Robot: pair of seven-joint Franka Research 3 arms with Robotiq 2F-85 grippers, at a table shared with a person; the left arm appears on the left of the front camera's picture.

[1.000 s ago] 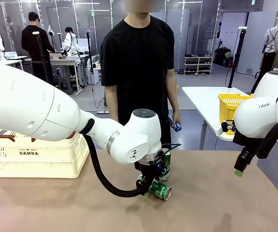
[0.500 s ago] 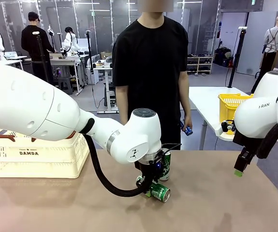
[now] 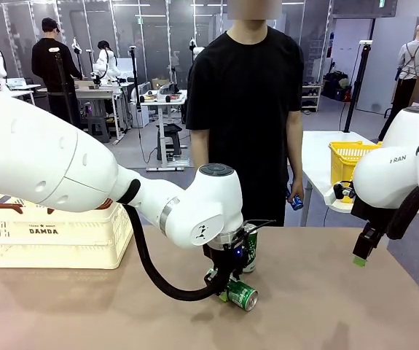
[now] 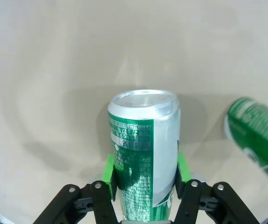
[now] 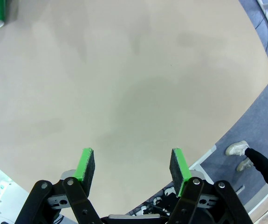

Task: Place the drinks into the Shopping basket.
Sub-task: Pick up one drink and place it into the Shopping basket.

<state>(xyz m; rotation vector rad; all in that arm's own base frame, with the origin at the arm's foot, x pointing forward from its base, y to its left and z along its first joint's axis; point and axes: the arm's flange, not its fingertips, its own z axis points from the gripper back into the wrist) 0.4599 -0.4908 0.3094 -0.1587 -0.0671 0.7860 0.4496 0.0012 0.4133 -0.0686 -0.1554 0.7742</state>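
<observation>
Beige table in a busy lab. Left gripper pads pressed on both flanks of a green can lying on its side at mid-table, silver end pointing to the near right. Judged light, thin-walled, slick, prone to roll or dent; best taken across mid-body, as now. Small white print on its label, unreadable. Second green can upright just beside at one o'clock. Blue can in the person's hand. Shopping basket, marked "DAMDA", well apart at nine o'clock. Right gripper at three o'clock, fingers spread, empty
</observation>
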